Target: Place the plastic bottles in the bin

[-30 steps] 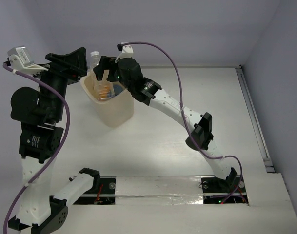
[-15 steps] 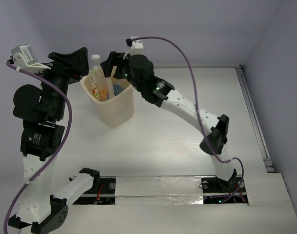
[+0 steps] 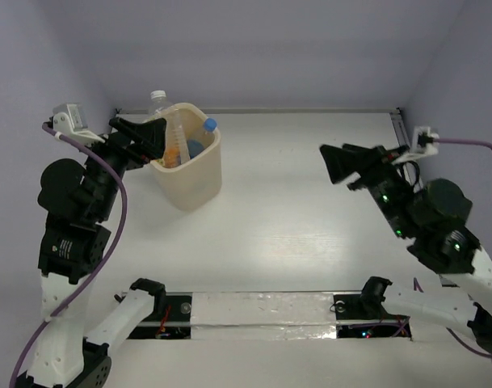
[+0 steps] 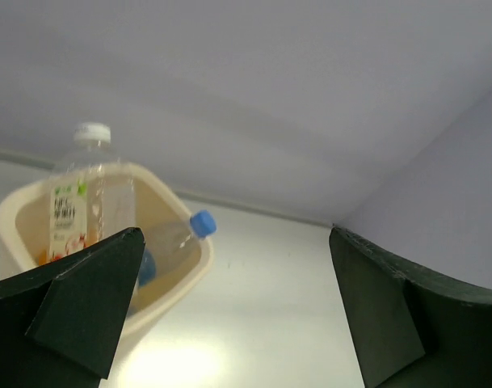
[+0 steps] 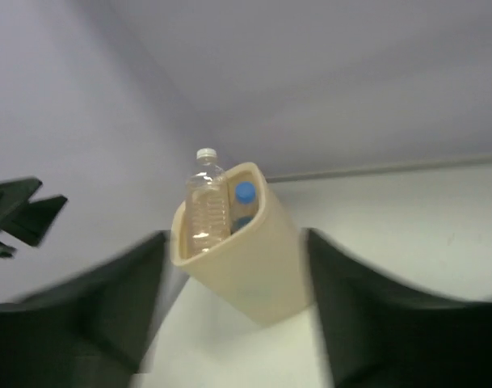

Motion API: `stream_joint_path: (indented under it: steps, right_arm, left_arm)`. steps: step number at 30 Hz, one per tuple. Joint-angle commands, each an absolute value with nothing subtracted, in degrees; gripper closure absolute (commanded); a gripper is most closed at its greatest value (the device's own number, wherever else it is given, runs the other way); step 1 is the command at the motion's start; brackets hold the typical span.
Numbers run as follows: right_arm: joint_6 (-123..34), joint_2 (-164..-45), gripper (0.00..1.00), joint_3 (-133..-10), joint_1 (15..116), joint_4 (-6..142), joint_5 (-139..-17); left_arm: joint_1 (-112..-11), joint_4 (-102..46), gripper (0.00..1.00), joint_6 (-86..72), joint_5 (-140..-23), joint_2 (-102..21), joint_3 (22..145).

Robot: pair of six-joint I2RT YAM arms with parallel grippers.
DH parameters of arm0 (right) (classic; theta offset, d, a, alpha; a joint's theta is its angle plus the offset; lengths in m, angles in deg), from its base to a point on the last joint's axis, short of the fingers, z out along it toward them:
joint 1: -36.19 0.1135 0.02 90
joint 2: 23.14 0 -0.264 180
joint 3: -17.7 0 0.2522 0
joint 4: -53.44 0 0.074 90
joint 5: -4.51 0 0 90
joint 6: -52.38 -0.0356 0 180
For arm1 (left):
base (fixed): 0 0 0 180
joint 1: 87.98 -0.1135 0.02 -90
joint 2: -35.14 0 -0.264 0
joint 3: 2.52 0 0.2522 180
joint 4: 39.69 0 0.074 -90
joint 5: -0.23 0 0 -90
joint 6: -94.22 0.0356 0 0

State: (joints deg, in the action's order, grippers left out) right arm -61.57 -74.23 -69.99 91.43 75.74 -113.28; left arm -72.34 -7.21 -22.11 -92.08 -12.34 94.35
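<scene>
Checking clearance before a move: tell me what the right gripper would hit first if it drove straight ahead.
Most likely the bin: it sits dead centre between the right gripper's fingers in the wrist view, with only table showing between. Depth is unclear, though.

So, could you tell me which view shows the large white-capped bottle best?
The left wrist view: the large bottle is near, its label visible, standing in the bin. The top view shows its cap and much of its body; the right wrist view shows it smaller but sharp.
</scene>
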Motion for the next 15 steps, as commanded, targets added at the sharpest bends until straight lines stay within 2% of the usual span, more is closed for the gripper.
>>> stream_joint_path:
  steps: [1, 2, 7, 15]
  right_arm:
    - [-67.49, -66.67, 0.11, -61.56, 91.91, 90.83, -118.8]
    - [-70.2, -64.9, 0.0, -60.15, 91.91, 92.5, -119.24]
    - [-74.1, -58.92, 0.0, -55.47, 91.91, 97.26, -121.35]
    - [-71.56, -60.05, 0.0, -58.11, 91.91, 99.2, -117.22]
  left_arm:
    - [-72.77, -5.37, 0.01, -24.17, -90.82, -7.59, 90.53]
    - [-72.77, -4.93, 0.01, -24.52, -91.52, -6.97, 89.65]
    - [-72.77, -2.82, 0.01, -29.17, -90.13, -6.17, 85.08]
    - [-72.77, -2.64, 0.01, -34.19, -87.66, -3.53, 79.62]
